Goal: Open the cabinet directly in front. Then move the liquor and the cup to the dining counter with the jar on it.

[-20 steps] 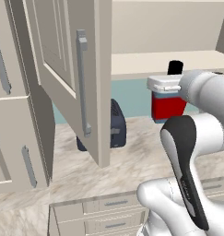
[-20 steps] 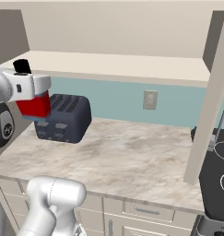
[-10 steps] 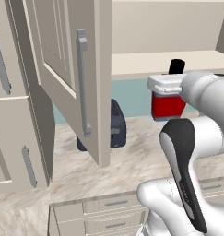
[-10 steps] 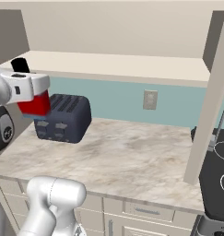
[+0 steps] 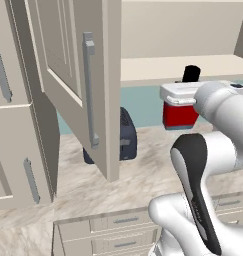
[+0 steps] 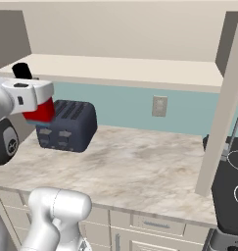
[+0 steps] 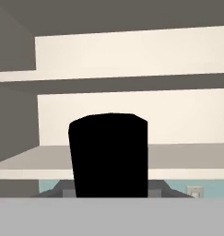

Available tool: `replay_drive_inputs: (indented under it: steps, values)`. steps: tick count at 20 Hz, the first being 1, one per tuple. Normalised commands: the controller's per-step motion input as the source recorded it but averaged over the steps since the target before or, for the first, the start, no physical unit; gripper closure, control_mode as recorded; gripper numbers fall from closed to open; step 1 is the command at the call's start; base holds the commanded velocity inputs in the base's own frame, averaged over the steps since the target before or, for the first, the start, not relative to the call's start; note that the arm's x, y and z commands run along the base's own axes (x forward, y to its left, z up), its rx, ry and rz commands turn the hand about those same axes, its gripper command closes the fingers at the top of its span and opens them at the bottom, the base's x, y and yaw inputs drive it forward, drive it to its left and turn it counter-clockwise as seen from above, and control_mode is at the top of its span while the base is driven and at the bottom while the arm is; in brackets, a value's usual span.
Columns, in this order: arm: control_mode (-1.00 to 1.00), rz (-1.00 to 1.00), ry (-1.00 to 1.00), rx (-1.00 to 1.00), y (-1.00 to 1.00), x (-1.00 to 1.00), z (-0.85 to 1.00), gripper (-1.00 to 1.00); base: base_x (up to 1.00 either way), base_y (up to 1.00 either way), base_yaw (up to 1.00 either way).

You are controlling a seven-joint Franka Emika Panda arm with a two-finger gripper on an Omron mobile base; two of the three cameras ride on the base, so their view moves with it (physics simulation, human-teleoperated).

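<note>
Left base view: the cabinet [image 5: 78, 85] stands open, its door swung out toward the camera with the long silver handle [image 5: 89, 90] running up and down along its free edge. The bottle [image 5: 181, 107] hangs in the air to the right of that door, above the marbled bench [image 5: 143, 175] and level with the front edge of the cabinet's lower shelf [image 5: 158, 67]. It is upright, its long axis vertical, black cap on top and red label facing the camera. The white end of the arm sits against its right side. The gripper fingers are hidden behind that white body, so I cannot tell from here how the jaws stand. A dark toaster [image 5: 124, 137] sits on the bench behind the door's lower edge, left of and lower than the bottle. Open bench lies below the bottle.

Right base view: the bottle [image 6: 41, 112] shows at the far left, partly covered by the white hand, cap [image 6: 21, 70] up. It is in front of and just above the toaster [image 6: 66, 126]. To the right the bench [image 6: 140, 171] is bare as far as the other open door's edge [image 6: 223, 108].

Hand view: the black cap [image 7: 109, 154] fills the lower middle, upright, with the pale shelves [image 7: 132, 55] beyond it.
</note>
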Motion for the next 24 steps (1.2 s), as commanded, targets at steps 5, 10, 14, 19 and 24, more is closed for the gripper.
replay_drive_inputs:
  steps: [5, 10, 14, 19, 24]
  values:
    - [-1.0, 0.0, 0.01, 0.0, 0.0, -0.03, 0.0, 1.0, 0.0, 0.0, 0.0]
    - [1.0, 0.0, 0.01, 0.0, 0.0, -0.06, -0.01, 1.0, -0.36, 0.0, -0.01]
    - [1.0, 0.0, 0.0, 0.0, 0.0, 0.0, 0.0, 1.0, -0.39, -0.08, -0.13]
    - [1.0, 0.0, 0.0, 0.0, 0.0, 0.0, 0.0, 1.0, -0.11, -0.13, -0.27]
    - [1.0, 0.0, 0.0, 0.0, 0.0, 0.0, 0.0, 1.0, -0.02, -0.16, -0.38]
